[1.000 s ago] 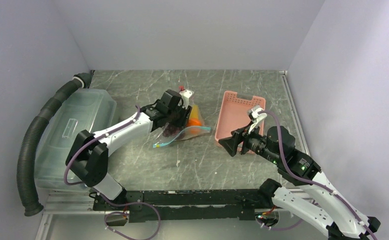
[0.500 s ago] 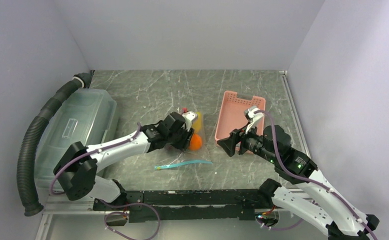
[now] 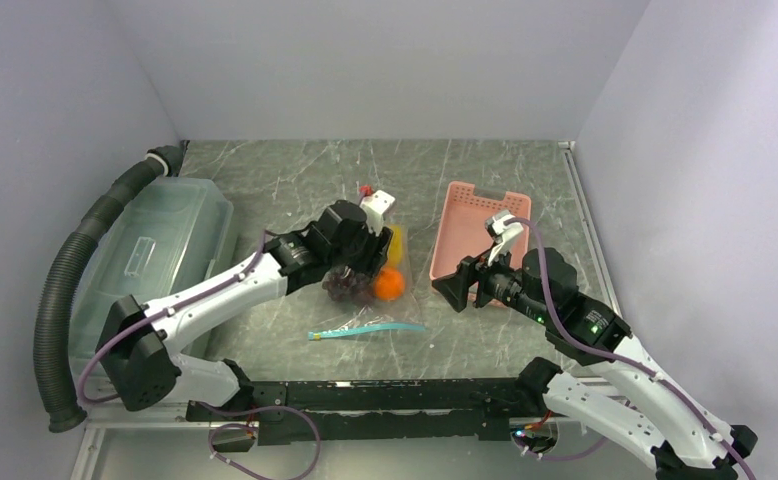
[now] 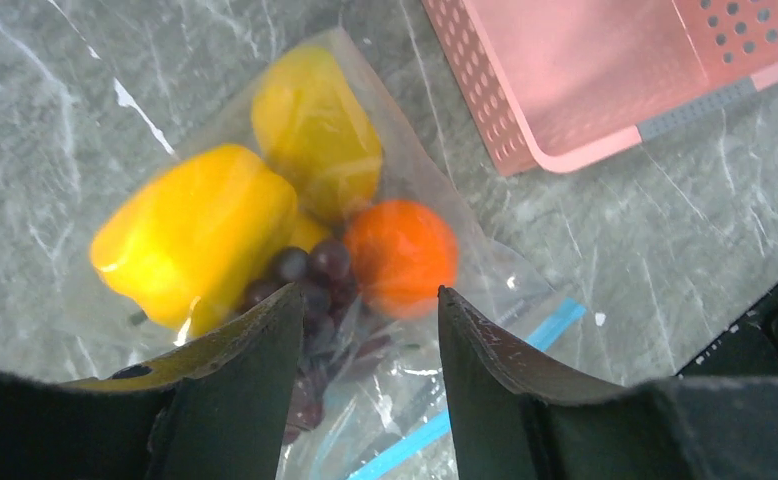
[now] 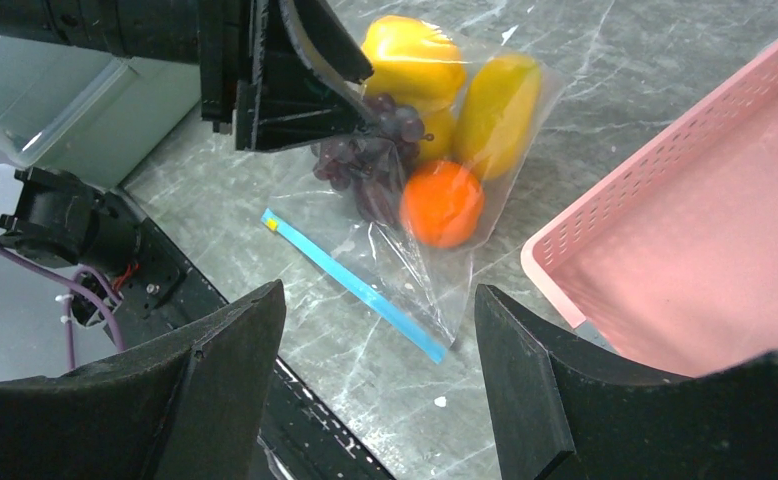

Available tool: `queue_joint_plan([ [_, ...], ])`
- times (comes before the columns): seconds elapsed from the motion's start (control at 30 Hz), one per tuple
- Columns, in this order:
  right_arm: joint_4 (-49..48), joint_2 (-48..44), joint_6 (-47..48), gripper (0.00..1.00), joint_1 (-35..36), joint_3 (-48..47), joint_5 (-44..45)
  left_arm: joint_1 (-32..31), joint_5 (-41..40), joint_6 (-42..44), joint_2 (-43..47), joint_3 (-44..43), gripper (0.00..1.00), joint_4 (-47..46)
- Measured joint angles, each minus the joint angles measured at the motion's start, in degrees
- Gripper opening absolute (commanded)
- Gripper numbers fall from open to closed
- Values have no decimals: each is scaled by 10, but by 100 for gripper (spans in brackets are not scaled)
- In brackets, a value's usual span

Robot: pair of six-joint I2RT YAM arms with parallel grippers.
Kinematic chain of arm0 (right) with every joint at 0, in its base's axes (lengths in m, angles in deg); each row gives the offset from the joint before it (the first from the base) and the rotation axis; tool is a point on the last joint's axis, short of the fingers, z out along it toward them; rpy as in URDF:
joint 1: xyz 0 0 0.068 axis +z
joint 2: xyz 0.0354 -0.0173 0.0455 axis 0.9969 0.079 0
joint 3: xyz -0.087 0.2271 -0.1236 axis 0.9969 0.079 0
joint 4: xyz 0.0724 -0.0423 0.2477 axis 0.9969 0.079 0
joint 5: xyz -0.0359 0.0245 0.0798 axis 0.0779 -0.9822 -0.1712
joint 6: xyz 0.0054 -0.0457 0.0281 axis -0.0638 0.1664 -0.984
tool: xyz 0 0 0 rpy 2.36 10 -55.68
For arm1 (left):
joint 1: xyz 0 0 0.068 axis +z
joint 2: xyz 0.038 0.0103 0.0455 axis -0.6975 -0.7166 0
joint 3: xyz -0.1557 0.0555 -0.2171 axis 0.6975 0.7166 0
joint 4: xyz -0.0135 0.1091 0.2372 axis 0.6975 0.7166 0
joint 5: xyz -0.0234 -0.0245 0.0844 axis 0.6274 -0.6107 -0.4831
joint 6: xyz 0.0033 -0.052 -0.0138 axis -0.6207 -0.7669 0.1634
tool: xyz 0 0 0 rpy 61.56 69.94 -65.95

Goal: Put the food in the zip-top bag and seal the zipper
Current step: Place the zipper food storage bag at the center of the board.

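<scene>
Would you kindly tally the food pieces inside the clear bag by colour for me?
Yellow: 3 (bell pepper, oblong fruit, lemon)
Dark purple: 1 (grape bunch)
Orange: 1 (orange ball)
Total: 5

L arm (image 3: 205, 298) & R arm (image 3: 625, 395) w/ white link shells, black joints, thin purple cables (image 5: 68, 345), black wedge fingers (image 4: 235, 390), green LEDs (image 3: 593, 318) on R arm
</scene>
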Motion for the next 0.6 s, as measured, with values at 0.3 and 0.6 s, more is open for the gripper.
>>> queue_joint_plan([
  [0.3, 2, -11, 0, 73, 0, 0, 0, 19, -24, -2, -60, -35, 48, 24],
  [0.6, 0, -10, -2, 73, 0, 0, 0, 114, 31, -17, -126, -33, 42, -18],
])
